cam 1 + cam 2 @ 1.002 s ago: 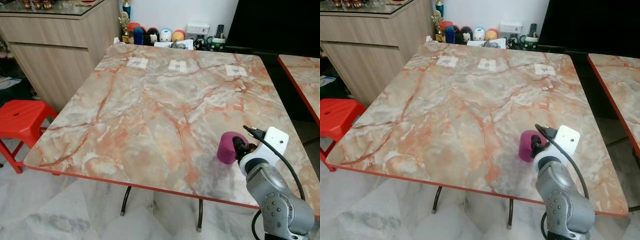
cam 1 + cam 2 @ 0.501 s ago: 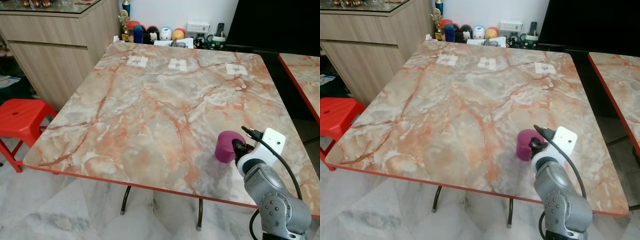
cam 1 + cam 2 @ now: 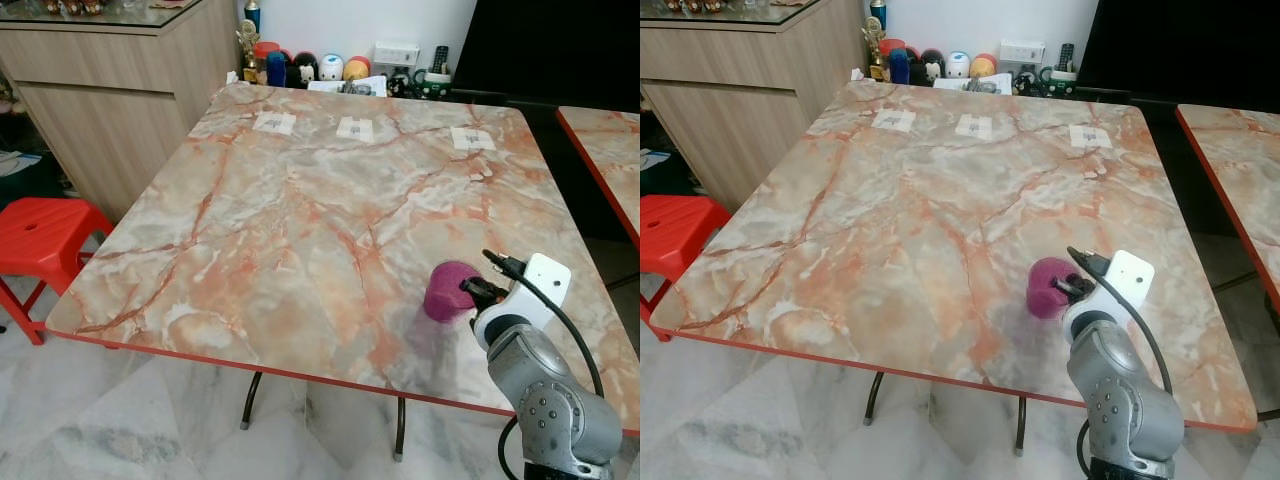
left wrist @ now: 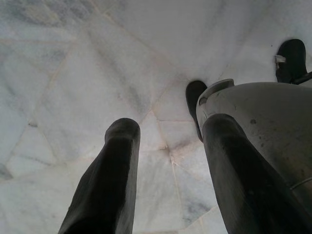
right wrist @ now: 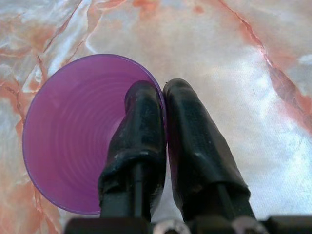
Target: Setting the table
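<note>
Gripping one purple cup (image 3: 447, 291) by its rim, the right end effector (image 5: 163, 109) has one black finger inside the cup and the other outside, both clamped against the wall. The cup is a single translucent purple plastic item with faint concentric ridges on the inside; it is tilted, with its mouth towards the wrist camera. It is located over the near right area of the marble-patterned surface (image 3: 300, 230), close to the red front edge. Three small white labels (image 3: 355, 128) lie in a row near the far edge of the surface. One red stool (image 3: 40, 235) stands on the floor to the left of the surface, and a second surface (image 3: 610, 150) with the same pattern stands on the right. The left end effector (image 4: 165, 161) hangs over the pale tiled floor (image 4: 87, 73) with its two fingers parted, holding nothing.
</note>
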{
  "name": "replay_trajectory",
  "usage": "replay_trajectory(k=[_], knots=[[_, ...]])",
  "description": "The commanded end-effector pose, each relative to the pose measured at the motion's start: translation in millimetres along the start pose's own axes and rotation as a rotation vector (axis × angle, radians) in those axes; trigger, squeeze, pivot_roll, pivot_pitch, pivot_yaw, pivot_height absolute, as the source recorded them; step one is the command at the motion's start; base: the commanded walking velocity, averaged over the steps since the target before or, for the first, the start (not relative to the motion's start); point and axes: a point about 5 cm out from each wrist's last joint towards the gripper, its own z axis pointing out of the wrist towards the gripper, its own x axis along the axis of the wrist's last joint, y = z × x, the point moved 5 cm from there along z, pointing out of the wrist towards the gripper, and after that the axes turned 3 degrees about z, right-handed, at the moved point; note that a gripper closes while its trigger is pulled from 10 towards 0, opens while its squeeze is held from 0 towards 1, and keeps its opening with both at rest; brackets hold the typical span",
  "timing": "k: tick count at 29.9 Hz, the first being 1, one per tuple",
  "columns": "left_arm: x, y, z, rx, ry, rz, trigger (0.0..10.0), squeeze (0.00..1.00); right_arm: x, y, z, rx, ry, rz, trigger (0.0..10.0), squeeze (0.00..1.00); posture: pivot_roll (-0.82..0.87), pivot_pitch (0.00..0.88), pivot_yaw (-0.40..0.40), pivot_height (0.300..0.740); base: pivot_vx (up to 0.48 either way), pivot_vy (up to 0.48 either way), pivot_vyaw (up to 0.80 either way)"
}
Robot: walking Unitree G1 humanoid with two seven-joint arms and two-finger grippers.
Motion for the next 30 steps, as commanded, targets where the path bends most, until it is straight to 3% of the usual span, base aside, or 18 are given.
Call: replay_trajectory(k=[1,9,11,12,13,14,15,16,21,23,30], knots=[[-12,6.1,-2.3,-0.022,-0.032,0.003,10.0,0.00,1,1.4,1.4,-0.005,-0.001,0.016,0.0,0.00,-0.01,0.146,-0.049,0.740,0.000,0.000,0.00],[-11,4.7,-2.1,-0.022,-0.029,0.007,10.0,0.00,5,-3.0,2.0,0.012,0.037,0.050,0.0,0.00,-0.01,0.146,-0.048,0.740,0.000,0.000,0.00],[-11,4.3,-2.2,-0.022,-0.027,0.009,10.0,0.00,24,-10.2,-1.4,0.044,0.163,0.034,0.0,0.00,-0.01,0.147,-0.048,0.740,0.000,0.000,0.00],[-11,4.3,-2.2,-0.022,-0.027,0.009,10.0,0.00,24,-10.2,-1.4,0.044,0.163,0.034,0.0,0.00,-0.01,0.147,-0.048,0.740,0.000,0.000,0.00],[-11,4.3,-2.2,-0.021,-0.027,0.009,10.0,0.00,33,-16.2,-5.3,0.068,0.234,-0.017,4.4,0.00,-0.01,0.145,-0.047,0.740,0.000,0.000,0.00],[-10,4.1,-2.2,-0.021,-0.026,0.008,10.0,0.00,37,-20.2,-7.9,0.084,0.274,-0.047,5.9,0.00,0.00,0.144,-0.047,0.740,0.000,0.000,0.00],[-10,3.9,-2.1,-0.020,-0.024,0.007,10.0,0.00,40,-23.1,-9.8,0.096,0.302,-0.067,5.9,0.00,0.00,0.144,-0.047,0.740,0.000,0.000,0.00],[-9,3.7,-2.0,-0.018,-0.022,0.003,10.0,0.00,42,-24.8,-11.3,0.104,0.330,-0.091,10.0,0.00,0.00,0.143,-0.048,0.740,0.000,0.000,0.00],[-8,3.7,-1.6,-0.016,-0.021,0.006,10.0,0.00,49,-24.7,-13.1,0.113,0.390,-0.105,10.0,0.00,-0.01,0.137,-0.047,0.740,0.000,0.000,0.00],[-7,3.6,-1.4,-0.015,-0.020,0.007,10.0,0.00,53,-32.1,-15.6,0.159,0.430,-0.137,10.0,0.00,-0.02,0.135,-0.047,0.740,0.000,0.000,0.00],[-4,6.7,-0.7,-0.024,-0.011,0.023,10.0,0.00,47,-40.4,-15.9,0.194,0.450,-0.154,10.0,0.00,-0.02,0.122,-0.048,0.740,0.000,0.000,0.00]])
